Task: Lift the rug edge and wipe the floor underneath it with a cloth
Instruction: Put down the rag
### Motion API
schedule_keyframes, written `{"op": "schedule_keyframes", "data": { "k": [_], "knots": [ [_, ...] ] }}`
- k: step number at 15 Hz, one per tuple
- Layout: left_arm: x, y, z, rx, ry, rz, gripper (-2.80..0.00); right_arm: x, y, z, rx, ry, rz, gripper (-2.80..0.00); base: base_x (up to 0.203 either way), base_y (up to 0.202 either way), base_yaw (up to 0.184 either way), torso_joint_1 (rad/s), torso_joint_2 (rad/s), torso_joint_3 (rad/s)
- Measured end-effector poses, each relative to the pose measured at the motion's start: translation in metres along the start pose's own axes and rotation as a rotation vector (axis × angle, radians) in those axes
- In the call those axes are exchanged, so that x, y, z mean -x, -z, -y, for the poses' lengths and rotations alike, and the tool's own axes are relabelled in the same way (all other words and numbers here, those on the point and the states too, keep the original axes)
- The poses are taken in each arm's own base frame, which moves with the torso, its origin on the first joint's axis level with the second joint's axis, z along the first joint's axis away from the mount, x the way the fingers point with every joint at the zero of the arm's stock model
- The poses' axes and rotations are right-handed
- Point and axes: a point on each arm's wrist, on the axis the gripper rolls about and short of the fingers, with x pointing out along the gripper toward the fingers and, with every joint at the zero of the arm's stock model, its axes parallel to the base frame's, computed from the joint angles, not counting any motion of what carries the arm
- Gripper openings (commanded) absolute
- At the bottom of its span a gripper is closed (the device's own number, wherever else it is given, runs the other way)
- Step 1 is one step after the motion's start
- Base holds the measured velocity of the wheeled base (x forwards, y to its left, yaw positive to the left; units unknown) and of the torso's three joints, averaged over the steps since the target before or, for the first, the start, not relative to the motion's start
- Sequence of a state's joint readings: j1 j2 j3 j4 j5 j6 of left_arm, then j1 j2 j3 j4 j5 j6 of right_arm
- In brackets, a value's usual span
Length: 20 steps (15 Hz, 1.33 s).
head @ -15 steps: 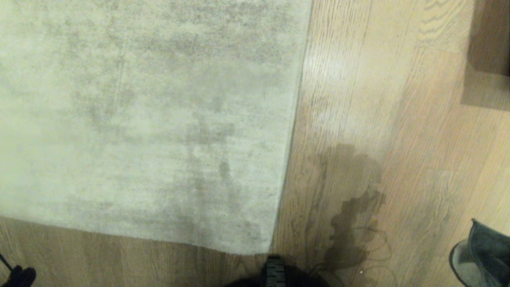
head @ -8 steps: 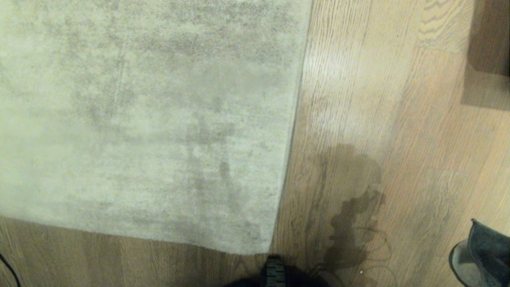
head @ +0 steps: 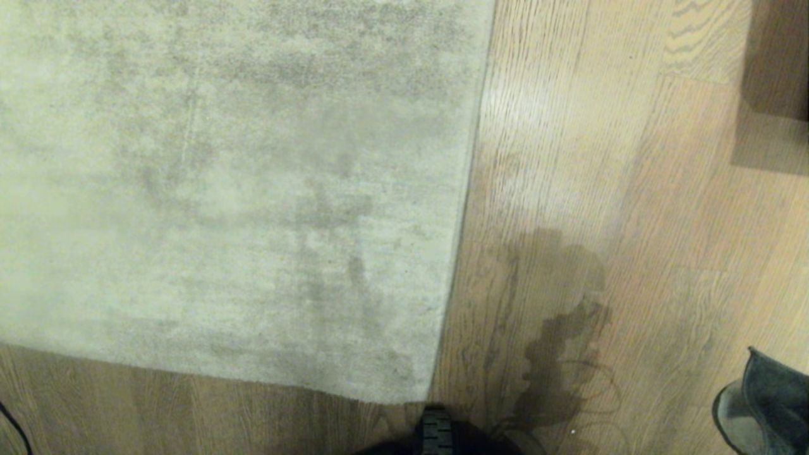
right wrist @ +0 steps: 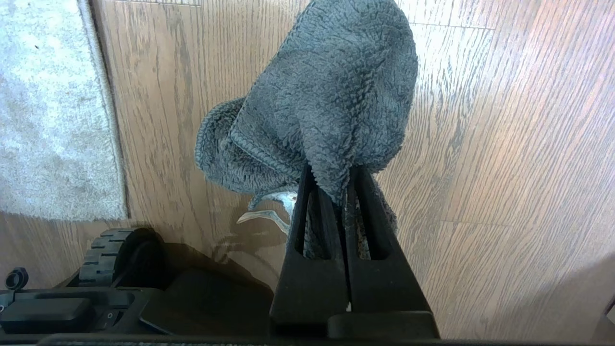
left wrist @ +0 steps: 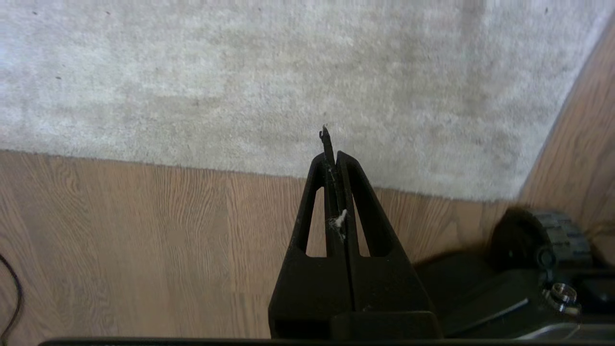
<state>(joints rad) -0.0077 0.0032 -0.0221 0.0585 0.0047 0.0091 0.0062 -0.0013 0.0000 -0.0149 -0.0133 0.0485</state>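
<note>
The rug (head: 240,189) lies flat across the upper left of the head view, its corner low at centre with no edge raised. Bare floor (head: 569,158) runs down the right side. The right gripper (right wrist: 343,192) has its jaws clamped on the cloth (right wrist: 326,101), which hangs above the planks and peeks in at the lower right corner of the head view. The left gripper (left wrist: 332,158) has its jaws pressed together and empty, above the near rug edge. By the look of it, lifting and wiping are both still to do.
</note>
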Motion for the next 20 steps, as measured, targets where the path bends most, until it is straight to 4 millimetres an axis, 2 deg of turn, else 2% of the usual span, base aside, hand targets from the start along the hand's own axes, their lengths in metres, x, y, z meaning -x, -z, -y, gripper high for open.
{"op": "schedule_keyframes", "data": {
  "k": [20],
  "knots": [
    [-0.0003, -0.0001, 0.0000, -0.002, 0.000, 0.013, -2.80, 0.0000, 0.0000, 0.0000, 0.000, 0.000, 0.000, -2.80, 0.000, 0.000, 0.000, 0.000, 0.00, 0.000]
  ]
}}
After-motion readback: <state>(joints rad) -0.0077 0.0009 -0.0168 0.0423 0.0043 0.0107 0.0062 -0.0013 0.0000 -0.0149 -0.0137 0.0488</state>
